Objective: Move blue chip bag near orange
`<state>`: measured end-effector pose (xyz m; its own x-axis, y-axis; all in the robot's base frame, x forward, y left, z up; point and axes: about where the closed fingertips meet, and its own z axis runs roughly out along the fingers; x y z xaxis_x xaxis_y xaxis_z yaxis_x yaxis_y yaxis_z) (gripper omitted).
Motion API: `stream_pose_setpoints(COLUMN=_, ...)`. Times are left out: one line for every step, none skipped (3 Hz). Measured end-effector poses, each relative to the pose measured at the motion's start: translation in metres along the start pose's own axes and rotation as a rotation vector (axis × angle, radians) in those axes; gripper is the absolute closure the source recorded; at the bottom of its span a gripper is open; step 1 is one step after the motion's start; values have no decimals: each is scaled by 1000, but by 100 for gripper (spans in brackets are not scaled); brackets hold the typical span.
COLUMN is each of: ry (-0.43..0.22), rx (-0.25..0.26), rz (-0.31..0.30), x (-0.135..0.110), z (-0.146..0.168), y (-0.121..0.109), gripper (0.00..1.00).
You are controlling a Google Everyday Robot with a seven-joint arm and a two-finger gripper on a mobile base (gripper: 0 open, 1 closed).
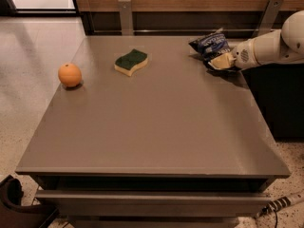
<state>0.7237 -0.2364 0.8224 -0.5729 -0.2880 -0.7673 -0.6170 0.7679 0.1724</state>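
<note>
The blue chip bag (209, 44) lies crinkled on the table's far right, dark navy with white lettering. My gripper (217, 62) reaches in from the right on a white arm and sits right at the bag's near right side, touching it. The orange (70, 75) sits near the table's left edge, far from the bag.
A green-and-yellow sponge (131, 61) lies between orange and bag, toward the back. The grey table (152, 127) has a wooden wall and two metal brackets behind it. A dark cabinet stands at the right. A dark object sits on the floor at bottom left.
</note>
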Motion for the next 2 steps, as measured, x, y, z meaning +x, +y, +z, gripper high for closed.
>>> stream_pose_setpoints(ry=0, rx=0, rz=0, x=0, z=0, y=0, gripper=100)
stream_pose_setpoints(ry=0, rx=0, rz=0, x=0, z=0, y=0, gripper=100)
